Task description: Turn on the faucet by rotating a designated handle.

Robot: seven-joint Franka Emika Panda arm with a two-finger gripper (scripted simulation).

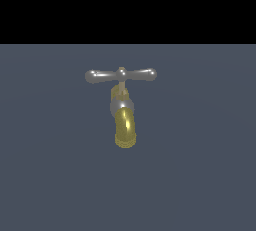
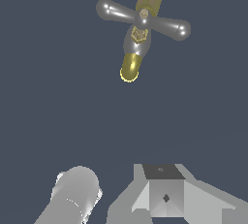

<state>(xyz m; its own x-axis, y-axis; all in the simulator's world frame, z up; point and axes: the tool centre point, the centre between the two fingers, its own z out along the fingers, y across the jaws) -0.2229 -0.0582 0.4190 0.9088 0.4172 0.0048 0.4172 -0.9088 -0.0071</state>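
Observation:
The faucet (image 1: 124, 125) is a small brass-gold tap with a short curved yellow spout, standing on the dark grey floor in the middle of the exterior view. Its handle (image 1: 120, 75) is a shiny silver crossbar with bulbous ends and a small brass knob at the centre. It lies level across the top of the thin stem, wider than the spout. The wrist view looks down on the handle (image 2: 143, 18) from a distance, with the faucet (image 2: 130, 68) and its yellow spout tip below the bar. No gripper fingers show in the exterior view.
A pale grey cylinder (image 2: 72, 196) and an angular grey block (image 2: 164, 194), apparently parts of the arm, fill one edge of the wrist view, well apart from the faucet. Flat dark grey floor (image 1: 200, 175) surrounds the faucet.

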